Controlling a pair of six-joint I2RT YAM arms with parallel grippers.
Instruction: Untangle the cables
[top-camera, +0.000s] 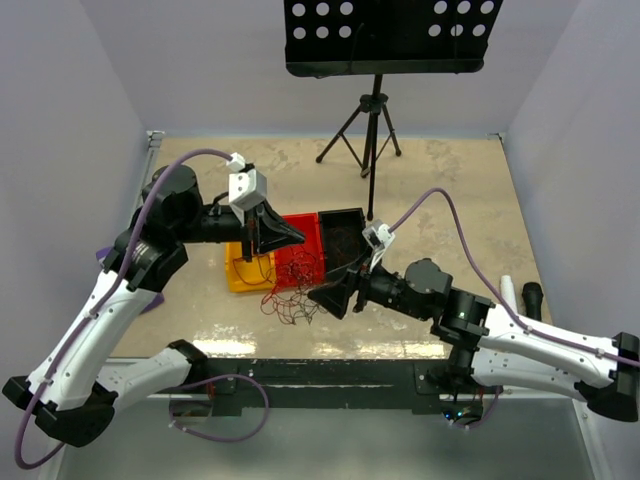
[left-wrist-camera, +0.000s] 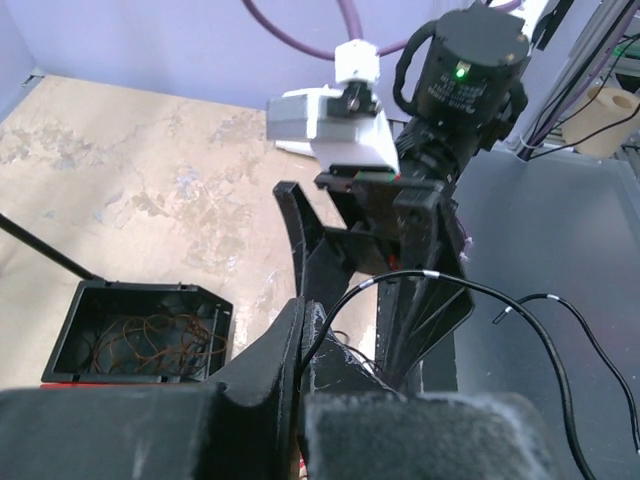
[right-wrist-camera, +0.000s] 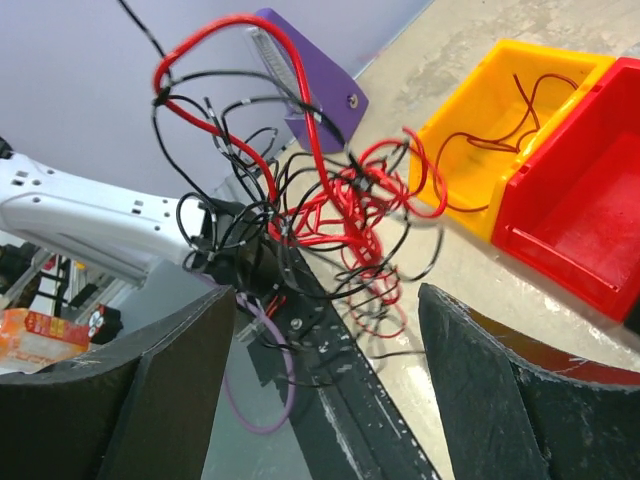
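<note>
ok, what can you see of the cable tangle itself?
The cable tangle is a loose knot of hair-thin, curly wires, red and black, plastic-coated by the look. It sits in front of the red bin, between the two grippers. One red loop arches high above the knot. The open right gripper faces it without touching. The left gripper is shut on a black strand. Whether that strand runs into the knot is unclear.

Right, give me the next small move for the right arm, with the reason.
Probably ease the right pincer forward and close it on a red loop of the cables. Its jaws stand open with the tangle bunched just ahead, while the left pincer is shut on a black strand, so a second grip would let the arms pull apart.
</note>
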